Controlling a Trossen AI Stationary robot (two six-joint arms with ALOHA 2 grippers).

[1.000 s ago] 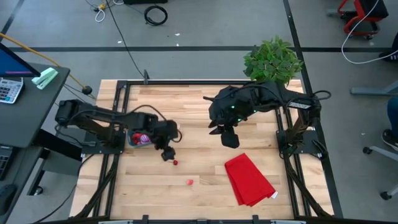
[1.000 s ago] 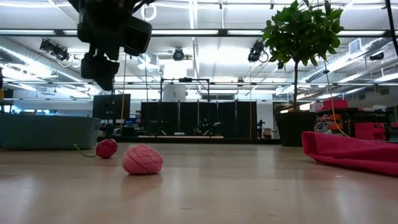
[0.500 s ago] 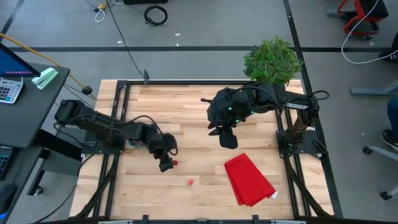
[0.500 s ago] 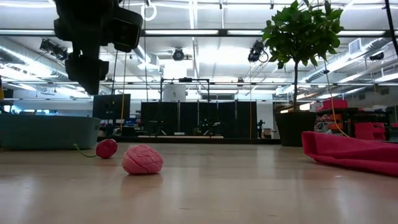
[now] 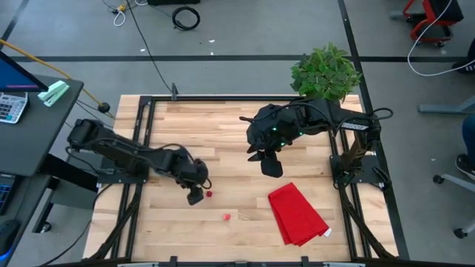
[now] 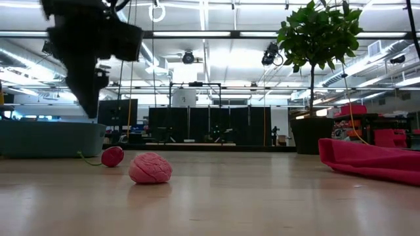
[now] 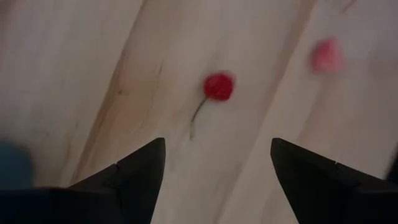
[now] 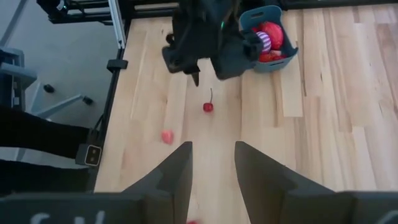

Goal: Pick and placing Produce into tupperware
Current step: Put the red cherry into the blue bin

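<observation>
Left wrist view — left gripper (image 7: 214,158) spread wide, empty, red cherry (image 7: 218,86) just ahead between fingertips; pink piece (image 7: 326,56) farther off

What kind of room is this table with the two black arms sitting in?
Probably a large lab or workshop. The wooden table stands on a bare grey floor with a loose cable lying on it. Rolling chairs sit nearby. Across the table top, long ceiling lights and open floor stretch far back.

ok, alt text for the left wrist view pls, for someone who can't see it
The left tool, fingers spread open, looks down on a small red cherry with a thin stem lying on the pale wooden table. A blurred pink piece lies farther off on the boards, and nothing sits between the fingers.
</observation>
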